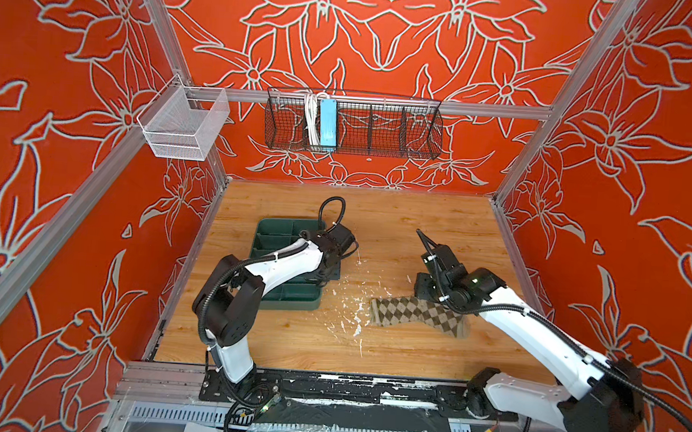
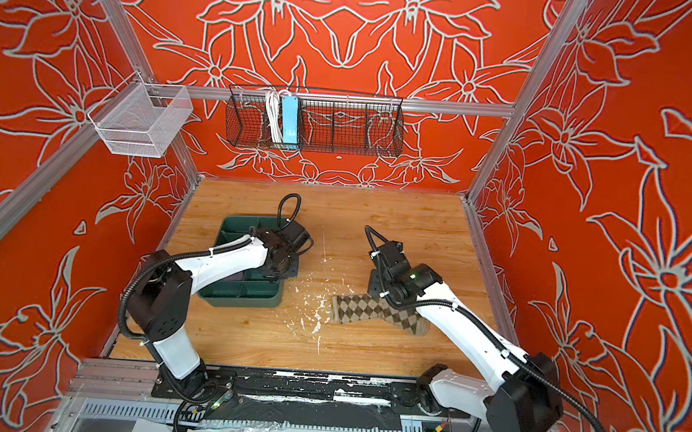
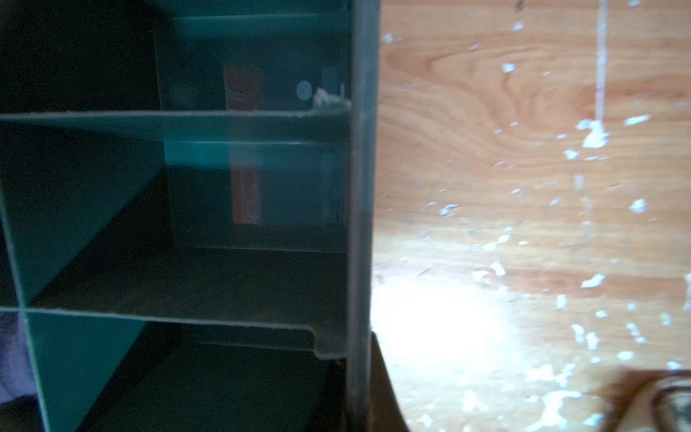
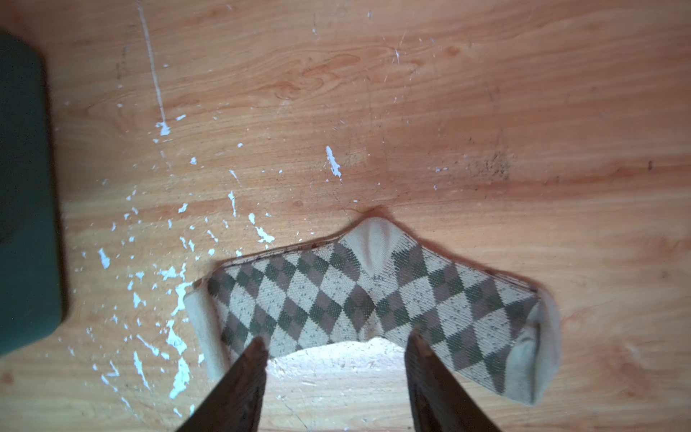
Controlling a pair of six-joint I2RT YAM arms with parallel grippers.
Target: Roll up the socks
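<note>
My right claw [image 4: 336, 348] hangs over the argyle sock [image 4: 374, 295], jaws apart, clamped on nothing; both fingertips [image 4: 258, 346] sit at the sock's near edge, straddling the notch where it bends at the heel. The sock lies flat on the bench [image 4: 411, 93], bent in a shallow V, one plain end off to each side of the claw, the heel point just past my tips. My left claw is hidden under its own wrist in both top views, off over the green divided tray [image 1: 288, 296]; I take it as shut, and can't tell if it's on anything. A bit of purple cloth [image 3: 11, 355] shows at the edge of the left wrist view inside a tray compartment, probably the purple sock, too little visible to be sure. Step in hand, as I read it: start the roll on the argyle sock. To do it well I should shift sideways to one plain end rather than pinching mid-bend, drop till the tips touch the bench, catch both layers, then fold over tight. White flecks [image 4: 175, 299] litter the bench beside the sock's end; ignore them.
</note>
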